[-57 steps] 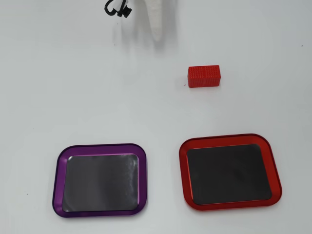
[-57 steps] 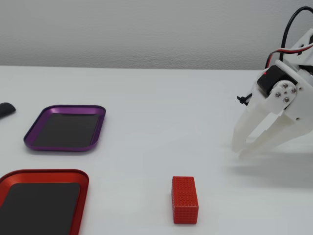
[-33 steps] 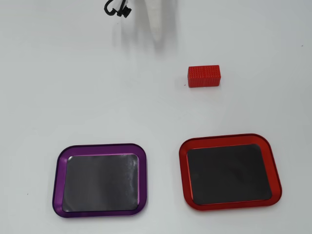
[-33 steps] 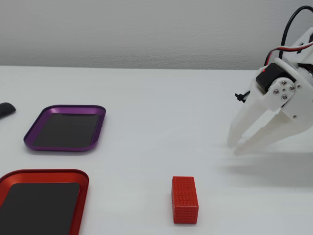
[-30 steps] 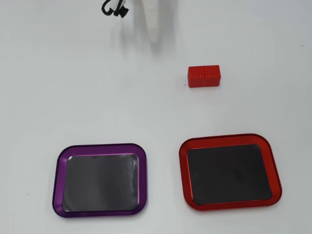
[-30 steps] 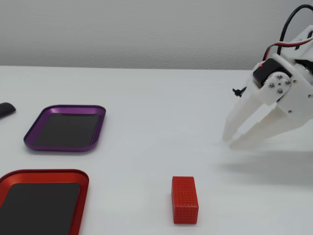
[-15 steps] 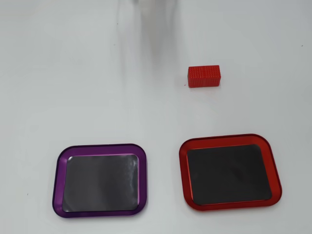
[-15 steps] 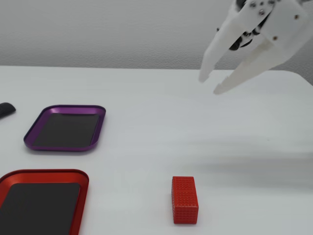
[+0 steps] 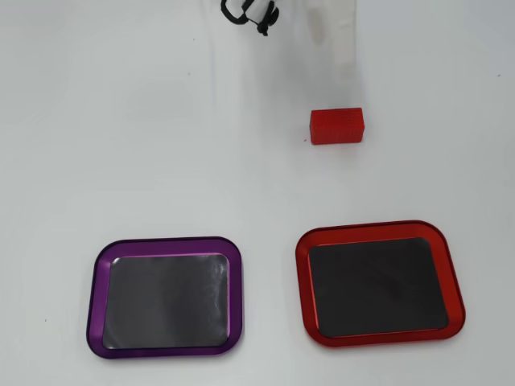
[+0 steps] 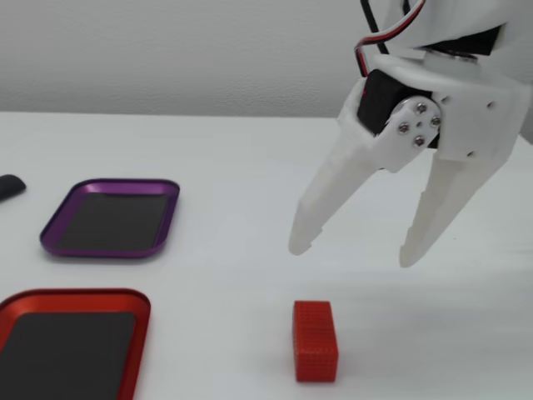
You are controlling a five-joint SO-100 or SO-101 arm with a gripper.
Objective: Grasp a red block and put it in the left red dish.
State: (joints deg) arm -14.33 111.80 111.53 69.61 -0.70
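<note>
The red block (image 9: 336, 126) lies on the white table, apart from both dishes; in the fixed view (image 10: 316, 340) it lies at the bottom centre. My white gripper (image 10: 356, 250) is open and empty. It hangs above the block and a little to its right, not touching it. In the overhead view the gripper (image 9: 334, 48) shows only faintly against the table, beyond the block. The red dish (image 9: 378, 227) is empty, at the lower right of the overhead view and at the bottom left of the fixed view (image 10: 75, 296).
An empty purple-rimmed dish (image 9: 169, 241) sits beside the red one; it also shows in the fixed view (image 10: 108, 183). A small dark object (image 10: 8, 187) lies at the left edge. Black cable (image 9: 249, 12) shows at the top.
</note>
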